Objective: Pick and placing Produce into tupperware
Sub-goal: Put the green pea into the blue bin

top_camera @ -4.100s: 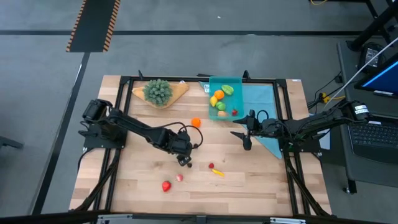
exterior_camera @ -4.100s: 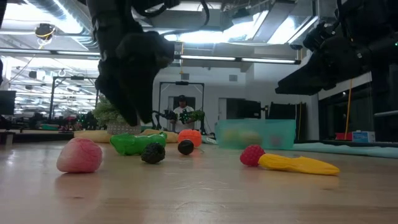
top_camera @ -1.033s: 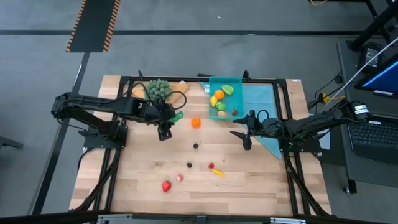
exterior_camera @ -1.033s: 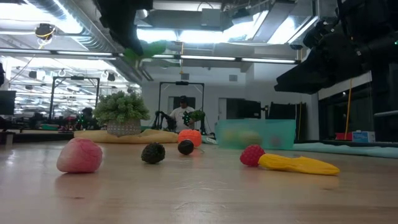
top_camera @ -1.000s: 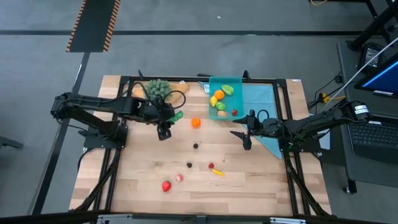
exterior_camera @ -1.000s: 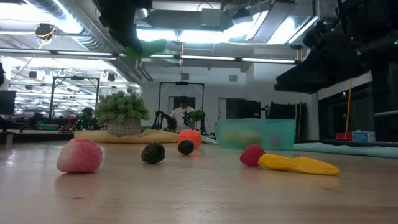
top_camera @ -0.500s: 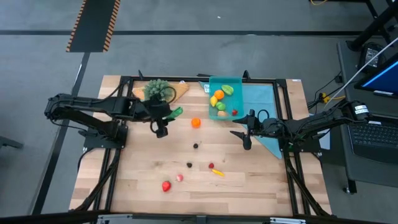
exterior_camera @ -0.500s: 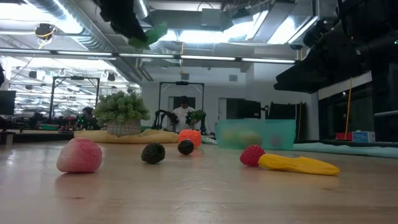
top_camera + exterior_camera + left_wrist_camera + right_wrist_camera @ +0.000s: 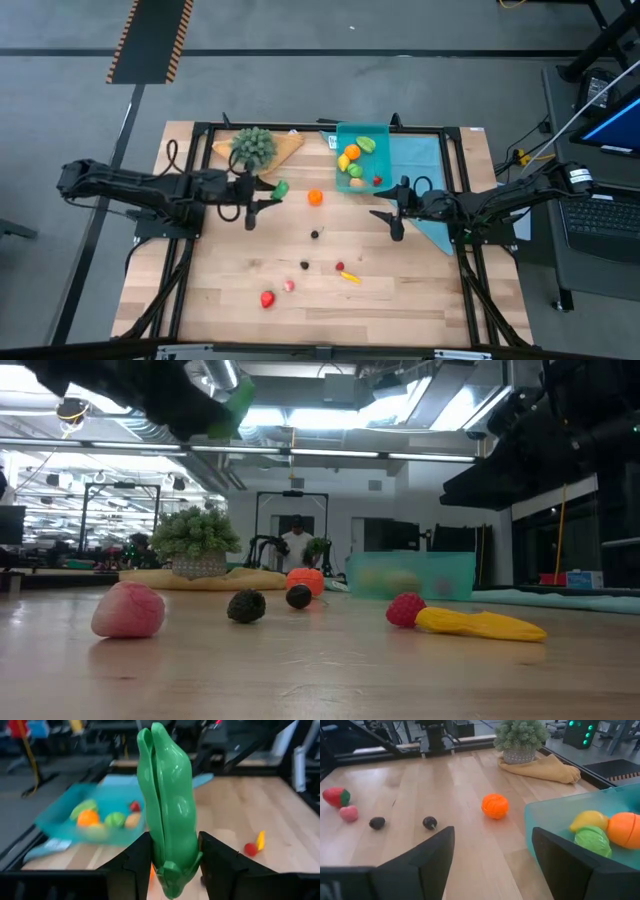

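Sticking up between its fingers, a green pea pod (image 9: 167, 815) sits clamped in the left hand (image 9: 170, 865).

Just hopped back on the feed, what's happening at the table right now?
The left gripper holds a green pea pod in the air over the table's left side, between the potted plant and the orange piece. The teal tupperware already has several pieces in it. The right gripper waits open beside it. More pieces lie loose on the table.
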`<state>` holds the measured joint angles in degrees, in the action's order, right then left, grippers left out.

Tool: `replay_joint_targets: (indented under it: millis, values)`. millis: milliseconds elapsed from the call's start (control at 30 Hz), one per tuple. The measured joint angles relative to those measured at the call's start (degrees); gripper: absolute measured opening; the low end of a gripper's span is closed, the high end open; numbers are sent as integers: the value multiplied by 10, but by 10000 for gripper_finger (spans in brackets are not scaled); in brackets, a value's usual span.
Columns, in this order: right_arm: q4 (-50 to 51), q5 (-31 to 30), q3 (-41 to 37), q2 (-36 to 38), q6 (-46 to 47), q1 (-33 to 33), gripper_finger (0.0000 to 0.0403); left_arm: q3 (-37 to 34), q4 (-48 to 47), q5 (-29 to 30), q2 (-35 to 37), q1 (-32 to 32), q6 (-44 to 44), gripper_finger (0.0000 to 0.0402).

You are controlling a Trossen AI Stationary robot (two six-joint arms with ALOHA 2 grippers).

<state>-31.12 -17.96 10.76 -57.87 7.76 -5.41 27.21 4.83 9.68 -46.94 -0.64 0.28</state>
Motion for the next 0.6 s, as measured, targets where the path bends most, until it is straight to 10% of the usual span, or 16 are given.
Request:
replay_joint_targets:
  millis: [600]
  values:
    - [-291, 79, 0, -130, -85, 28, 268, -81, 311, -146, -100, 45, 48, 135]
